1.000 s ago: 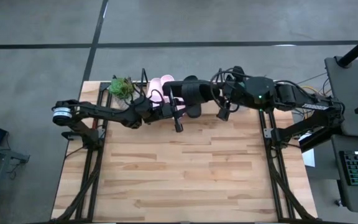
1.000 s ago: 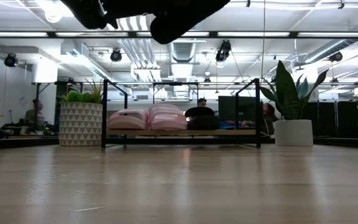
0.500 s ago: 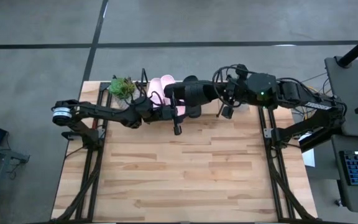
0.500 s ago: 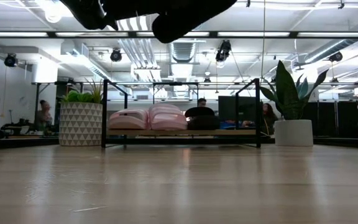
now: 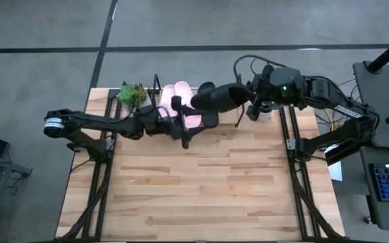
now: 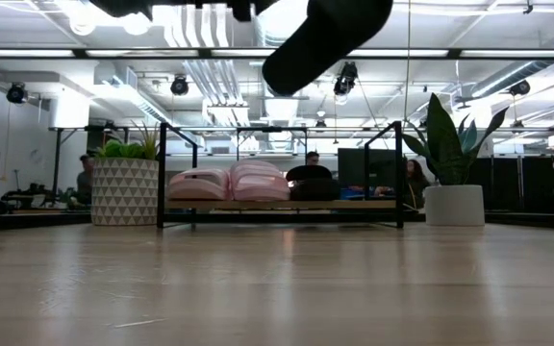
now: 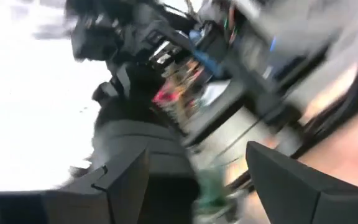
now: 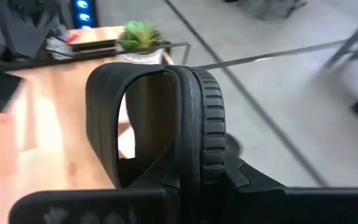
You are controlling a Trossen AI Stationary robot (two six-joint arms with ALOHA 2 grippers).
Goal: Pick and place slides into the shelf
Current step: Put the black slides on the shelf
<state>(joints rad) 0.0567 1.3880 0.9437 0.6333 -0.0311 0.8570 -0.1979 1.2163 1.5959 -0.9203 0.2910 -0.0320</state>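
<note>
Wood desk (image 5: 201,182) in a big room w/ ceiling lights; right gripper (image 5: 250,102), jaws clamped on a black slide (image 5: 218,98), holds it in the air above the shelf (image 6: 279,207), long way across the desk, toe toward the left gripper (image 5: 181,128), jaws apart.

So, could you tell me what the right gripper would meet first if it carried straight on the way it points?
Probably the left gripper; the right gripper, shut on a black slide, points toward it, though depth is unclear.
</note>
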